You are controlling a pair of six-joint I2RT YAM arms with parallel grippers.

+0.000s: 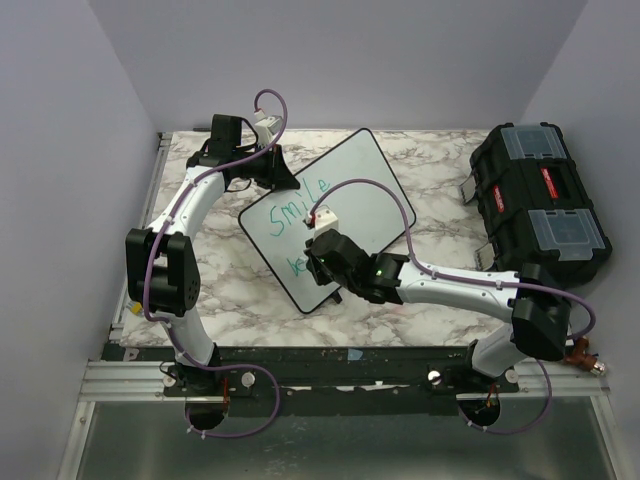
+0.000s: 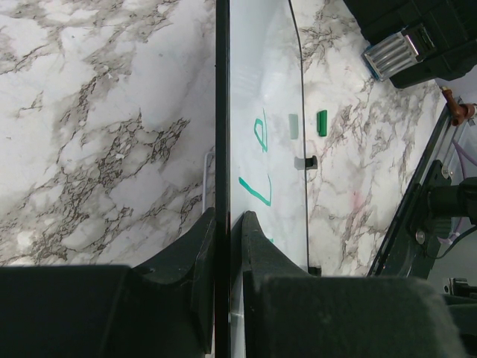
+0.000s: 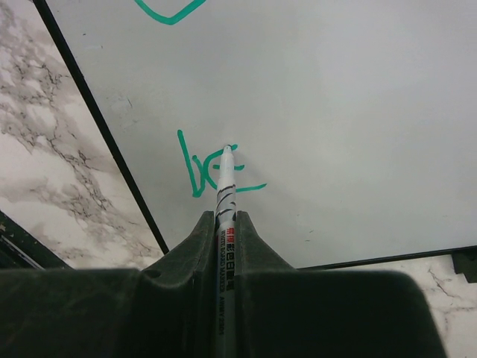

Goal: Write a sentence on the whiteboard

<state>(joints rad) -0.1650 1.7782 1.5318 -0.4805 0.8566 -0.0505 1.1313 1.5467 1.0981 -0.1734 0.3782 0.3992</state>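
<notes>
The left gripper (image 2: 223, 218) pinches the edge of the board (image 2: 261, 89) so it cannot slide. The right gripper (image 3: 225, 218) squeezes the pen (image 3: 226, 183), tip at the green letters (image 3: 195, 168), ready to write more.

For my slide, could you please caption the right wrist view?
Right gripper holds the marker, tip at the whiteboard beside green strokes.

TEXT you can read: green handwritten marker words (image 1: 299, 207), "Smile" far, "be" near | ON: large flat white black-framed whiteboard (image 1: 350, 160) | white marker pen (image 3: 226, 203) barrel print: too small for you to read
</notes>
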